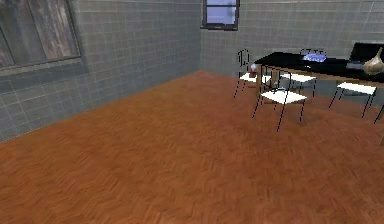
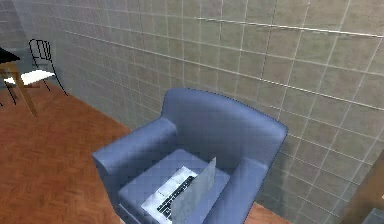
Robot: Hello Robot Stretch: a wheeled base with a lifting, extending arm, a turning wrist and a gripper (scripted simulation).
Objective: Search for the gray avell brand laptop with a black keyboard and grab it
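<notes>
laptop (image 2: pixel 180 192) sits open on the armchair (image 2: pixel 225 125) seat. likely risk: the reach clips the armchair's side or knocks the screen flat. gripper state: can't tell.

Seen from its own two cameras, the Stretch robot's body lies outside both frames. Its colours, shapes, cables and markings cannot be told.
</notes>
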